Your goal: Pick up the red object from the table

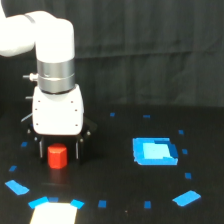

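Observation:
The red object (57,156) is a small bright red-orange stubby block standing on the black table (115,170) at the exterior view's left. My gripper (58,150) points straight down over it, with one dark finger (39,148) on each side of the block. The jaws are open, with a small gap between each finger and the block. The fingertips are low, near the table surface. The block's lower half shows fully below the white gripper body.
A large bright blue patch (154,152) lies at the exterior view's right. Blue tape pieces (16,187) and small blue squares (102,203) dot the table. A pale patch (54,212) sits at the bottom edge. A dark curtain (150,50) hangs behind.

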